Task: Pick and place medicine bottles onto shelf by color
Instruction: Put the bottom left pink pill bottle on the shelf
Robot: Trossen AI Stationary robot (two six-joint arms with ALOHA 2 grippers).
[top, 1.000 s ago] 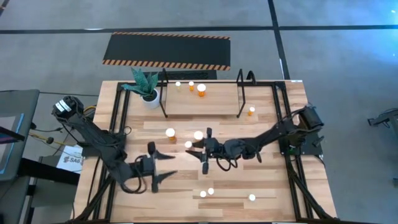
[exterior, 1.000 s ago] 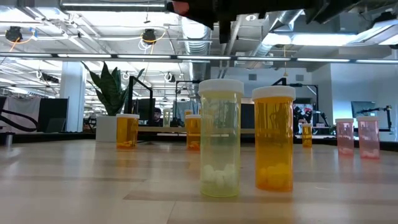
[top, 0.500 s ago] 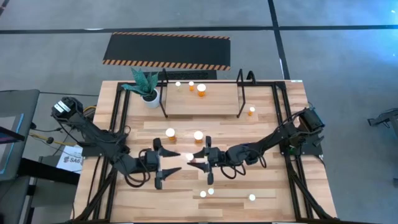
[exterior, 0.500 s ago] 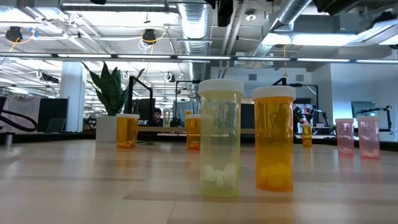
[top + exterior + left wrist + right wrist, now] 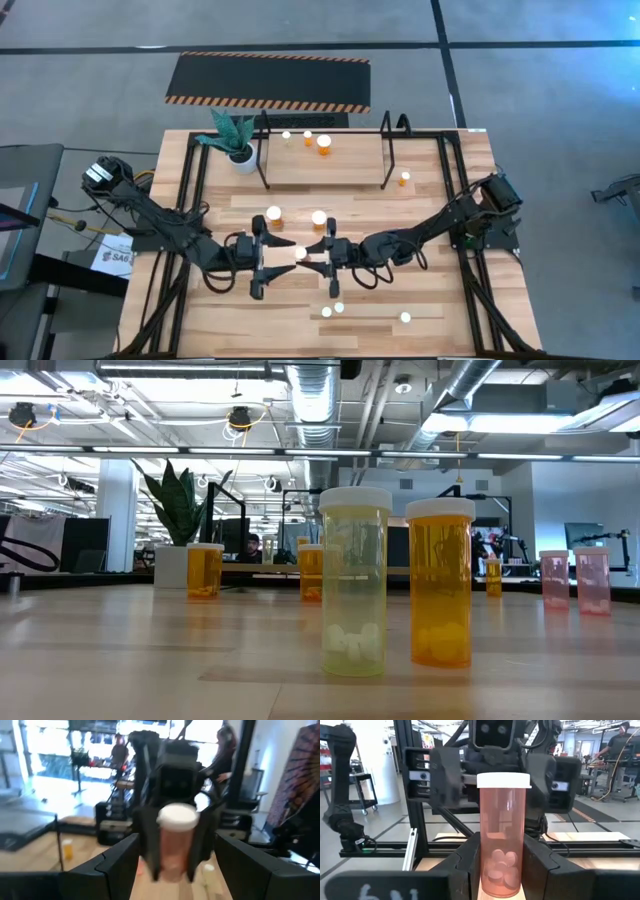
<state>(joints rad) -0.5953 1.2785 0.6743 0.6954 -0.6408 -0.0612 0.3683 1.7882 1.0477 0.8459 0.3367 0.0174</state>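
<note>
A pink medicine bottle point(image 5: 502, 835) with a white cap point(image 5: 300, 253) is held upright above the middle of the table. My right gripper point(image 5: 310, 256) is shut on it from the right. My left gripper point(image 5: 280, 258) faces it from the left and is open. Its fingers point(image 5: 115, 870) stand wide apart, clear of the bottle point(image 5: 175, 845). The shelf point(image 5: 330, 170) stands at the far side, with three bottles on its left part, among them an orange one point(image 5: 323, 144). Both grippers are above what the low view shows. My right gripper pinches the lower half of the bottle's body point(image 5: 502, 870) between its two fingers point(image 5: 467, 865). The fingers come level from the table's right side. The bottle stands upright in the hold, cap up, lifted clear of the table.
Loose bottles stand on the table: two beyond the grippers point(image 5: 274, 213), point(image 5: 319, 217), three near the front edge point(image 5: 339, 307), point(image 5: 405, 318), one right of the shelf point(image 5: 404, 178). A potted plant point(image 5: 235, 140) stands left of the shelf. A yellow point(image 5: 354, 582) and an orange bottle point(image 5: 440, 582) stand closest in the low view.
My left gripper has swung toward the table's far right and risen, and now faces the pink bottle. My right gripper has carried the bottle a little toward the near edge and upward, rising out of the low view. The bottle stays upright.
</note>
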